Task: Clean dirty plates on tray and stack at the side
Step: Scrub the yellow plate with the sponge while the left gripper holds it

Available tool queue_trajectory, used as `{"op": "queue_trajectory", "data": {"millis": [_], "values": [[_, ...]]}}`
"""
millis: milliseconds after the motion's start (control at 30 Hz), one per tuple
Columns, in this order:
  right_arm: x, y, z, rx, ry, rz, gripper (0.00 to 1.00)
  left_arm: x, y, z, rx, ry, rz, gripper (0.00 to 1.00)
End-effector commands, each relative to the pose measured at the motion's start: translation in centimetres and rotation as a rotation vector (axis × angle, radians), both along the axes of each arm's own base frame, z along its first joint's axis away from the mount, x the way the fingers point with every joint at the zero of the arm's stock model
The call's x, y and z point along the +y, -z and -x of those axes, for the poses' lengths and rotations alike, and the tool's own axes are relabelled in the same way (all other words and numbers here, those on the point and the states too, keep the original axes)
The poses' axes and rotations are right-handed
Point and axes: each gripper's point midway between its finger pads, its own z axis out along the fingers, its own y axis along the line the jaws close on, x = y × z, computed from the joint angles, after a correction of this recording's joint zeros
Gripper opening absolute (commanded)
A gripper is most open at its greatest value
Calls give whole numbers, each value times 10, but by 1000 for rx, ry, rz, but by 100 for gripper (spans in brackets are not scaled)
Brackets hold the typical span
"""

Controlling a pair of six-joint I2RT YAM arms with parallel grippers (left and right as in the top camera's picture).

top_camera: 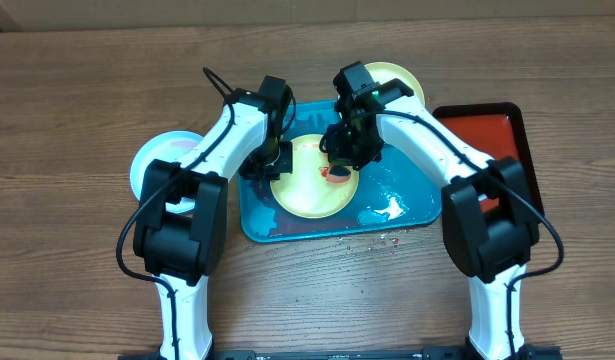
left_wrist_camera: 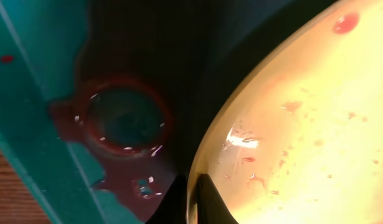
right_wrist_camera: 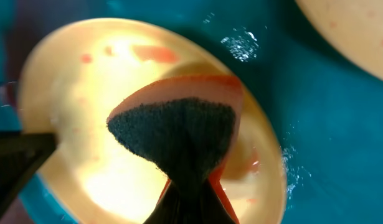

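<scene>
The plates (top_camera: 297, 195) need washing, and the biggest thing here is the blue tray (top_camera: 407, 205) in the middle of the table (top_camera: 77, 280). It is wet and shiny on its right side.

To the right of it sits a smaller red tray (top_camera: 482, 125).

One yellow plate (right_wrist_camera: 110, 180) lies in the middle of the blue tray. A second yellow plate (top_camera: 399, 78) is at the far right corner of the tray. A pale blue plate (top_camera: 147, 165) rests on the table, just left of the tray.

The left gripper (top_camera: 274, 160) is at the left edge of the middle plate. It looks pinched onto the rim, with one finger (left_wrist_camera: 207, 199) on top. The right gripper (top_camera: 342, 160) is squeezed tight on a sponge (right_wrist_camera: 175, 127), orange with a dark scrubby face, and presses it on the plate.

I think this is the scrubbing step for this plate. Little red spots are on it, so next the sponge should rub over them while the other gripper keeps the plate from sliding.

A red puddle (left_wrist_camera: 126, 118) with a round ring in it sits on the tray by the plate, and I cannot tell what the ring is. The arms hide part of the blue plate and the far plate. Neither wrist camera shows its whole plate.
</scene>
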Motion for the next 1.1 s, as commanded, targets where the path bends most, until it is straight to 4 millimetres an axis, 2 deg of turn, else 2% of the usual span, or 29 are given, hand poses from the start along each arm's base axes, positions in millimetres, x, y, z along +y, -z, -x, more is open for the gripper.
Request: {"op": "queue_trajectory", "data": {"millis": [0, 167, 333, 533, 667, 767, 867, 967, 1067], "values": [[-5, 12, -3, 19, 52, 30, 4, 25, 15, 8, 47, 16, -73, 4], [-2, 36, 4, 84, 70, 35, 4, 29, 15, 7, 48, 5, -70, 4], [30, 52, 22, 157, 19, -59, 4, 28, 15, 5, 41, 4, -66, 5], [74, 46, 41, 170, -48, -148, 4, 22, 15, 2, 33, 1, -33, 4], [87, 45, 57, 194, -86, -149, 4, 23, 15, 0, 26, -2, -32, 4], [85, 43, 68, 241, -95, -153, 4, 23, 16, -1, 21, -3, -32, 4], [72, 43, 72, 268, -102, -111, 4, 23, 16, -1, 21, -3, -32, 4], [43, 42, 63, 257, -63, 16, 4, 23, 16, -1, 21, -2, -32, 4], [6, 38, 46, 196, -21, 196, 4, 24, 16, -1, 21, -3, -35, 4]]}}
